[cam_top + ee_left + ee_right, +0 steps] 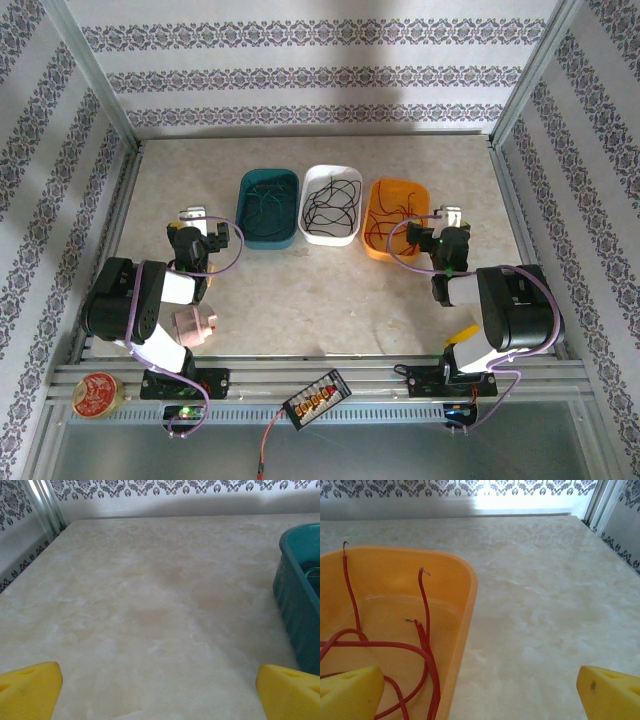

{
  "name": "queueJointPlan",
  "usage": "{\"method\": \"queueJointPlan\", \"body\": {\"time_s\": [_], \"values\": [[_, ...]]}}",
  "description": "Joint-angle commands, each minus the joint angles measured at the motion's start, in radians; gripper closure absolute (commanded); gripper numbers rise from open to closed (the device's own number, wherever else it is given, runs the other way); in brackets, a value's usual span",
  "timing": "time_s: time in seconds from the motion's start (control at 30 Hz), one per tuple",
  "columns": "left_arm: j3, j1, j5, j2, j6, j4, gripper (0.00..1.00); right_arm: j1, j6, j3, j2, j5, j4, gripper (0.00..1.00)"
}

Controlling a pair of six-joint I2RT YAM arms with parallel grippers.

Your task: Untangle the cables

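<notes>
Nearest: left claw [193,214] spread wide, empty, above bare table [300,300] beside teal tub [241,205]; right claw [452,215] spread wide, empty, at orange tub [400,182] corner. Farther back, toward table's far edge: green cables [262,203] in teal, black cables [332,205] in white tub [333,168], red cables [426,640] in orange.

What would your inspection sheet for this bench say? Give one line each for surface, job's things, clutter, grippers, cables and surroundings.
Surface: pale marbled table, three bins in a row.
Job's things: green wires in the teal bin, black wires in the white bin, red wires in the orange bin.
Clutter: round red tin and connector strip on the front rail.
Grippers: left gripper open over bare table; right gripper open by the orange bin's edge; both empty.
Cables: purple arm cable loops at each wrist; strip's red lead trails toward the near edge.
Surroundings: patterned walls, metal frame posts.
</notes>
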Motion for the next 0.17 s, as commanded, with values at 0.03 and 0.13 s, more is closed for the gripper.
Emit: {"method": "queueJointPlan", "body": {"time_s": [0.03,0.13], "values": [[0.001,0.011,0.019,-0.007,-0.02,-0.01,0.01,-0.017,-0.002,0.041,0.005,-0.052,0.005,0.02],[0.0,0.011,0.02,-0.008,-0.021,-0.009,0.01,-0.027,-0.012,0.043,0.004,-0.128,0.003,0.02]]}}
